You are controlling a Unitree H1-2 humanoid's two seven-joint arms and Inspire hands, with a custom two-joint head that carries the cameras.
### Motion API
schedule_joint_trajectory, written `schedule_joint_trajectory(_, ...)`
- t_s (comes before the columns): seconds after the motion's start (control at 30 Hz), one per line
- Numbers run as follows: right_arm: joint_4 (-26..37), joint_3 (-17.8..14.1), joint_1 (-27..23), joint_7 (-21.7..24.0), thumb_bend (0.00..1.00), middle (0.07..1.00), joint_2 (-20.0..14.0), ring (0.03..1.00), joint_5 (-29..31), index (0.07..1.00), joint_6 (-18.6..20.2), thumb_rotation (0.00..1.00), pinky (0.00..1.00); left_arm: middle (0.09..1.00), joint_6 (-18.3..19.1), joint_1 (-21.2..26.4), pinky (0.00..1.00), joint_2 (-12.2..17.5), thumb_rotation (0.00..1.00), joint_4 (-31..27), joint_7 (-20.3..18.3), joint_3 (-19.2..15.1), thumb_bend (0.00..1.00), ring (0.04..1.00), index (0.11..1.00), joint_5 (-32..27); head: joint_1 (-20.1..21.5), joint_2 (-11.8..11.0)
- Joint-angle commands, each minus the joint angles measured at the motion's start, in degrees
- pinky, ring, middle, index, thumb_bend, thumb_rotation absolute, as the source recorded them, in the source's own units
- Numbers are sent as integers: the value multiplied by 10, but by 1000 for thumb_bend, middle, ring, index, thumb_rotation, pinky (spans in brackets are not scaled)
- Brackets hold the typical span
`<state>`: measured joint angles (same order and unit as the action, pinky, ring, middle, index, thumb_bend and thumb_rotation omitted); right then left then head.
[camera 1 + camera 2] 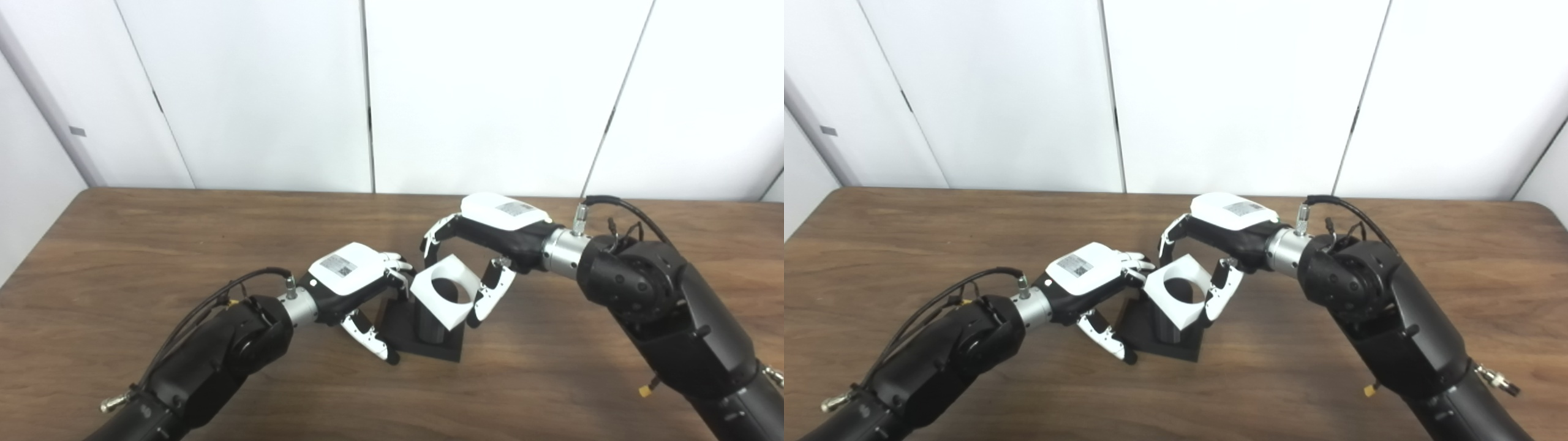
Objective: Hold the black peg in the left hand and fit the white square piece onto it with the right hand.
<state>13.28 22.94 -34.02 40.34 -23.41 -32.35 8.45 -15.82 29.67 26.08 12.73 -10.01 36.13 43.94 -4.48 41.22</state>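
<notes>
From my feed I see the left hand (355,278) low over the wooden counter (122,257), its arm coming in from the lower left; its fingers (398,264) curl toward the left side of the black peg (432,321), with the thumb reaching down beside the peg's flat square base (398,324); whether it truly grips the base or only rests against it, I cannot tell; the base sits flat on the counter; the peg stands upright on it, a dark cylinder; over its top sits the white square piece (1179,291), tilted like a diamond, and through its round hole I see the peg's dark top; the piece is not yet down on the peg; to the right, the right hand (490,245) arches over the piece, fingers behind it and thumb (490,294) against its right edge, clasping it between them; its arm runs off to the lower right.
</notes>
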Motion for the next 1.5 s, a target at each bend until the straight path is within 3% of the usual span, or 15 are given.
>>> schedule_joint_trajectory(0.0,2,-1,-17,-8,522,772,7,825,5,479,-8,130,797,871,-1,-19,833,-13,79,15,-42,33,521,899,491,40,-1,1)
schedule_joint_trajectory(0.63,-25,22,-24,-13,522,764,57,818,-11,478,-10,133,789,866,0,-15,827,-18,79,15,-44,35,521,892,490,44,-3,3)
schedule_joint_trajectory(0.8,-27,36,-19,-6,521,761,57,825,-19,478,-16,136,818,867,3,-15,835,-20,79,17,-43,34,521,897,490,46,-2,3)
schedule_joint_trajectory(0.93,-26,38,-13,2,519,784,49,813,-18,491,-12,154,785,870,1,-15,836,-18,79,16,-40,34,521,895,490,46,0,3)
schedule_joint_trajectory(1.0,-24,38,-13,9,770,809,44,823,-17,625,-9,282,787,867,-1,-15,835,-16,80,16,-40,34,521,894,491,46,3,4)
schedule_joint_trajectory(1.07,-23,37,-14,15,876,833,40,836,-18,702,-7,327,785,860,-1,-16,834,-15,81,16,-40,33,520,895,491,45,6,4)
schedule_joint_trajectory(1.47,-21,31,-20,29,917,869,33,867,-17,783,7,283,789,860,-5,-18,815,-8,80,13,-38,30,520,893,491,45,6,8)
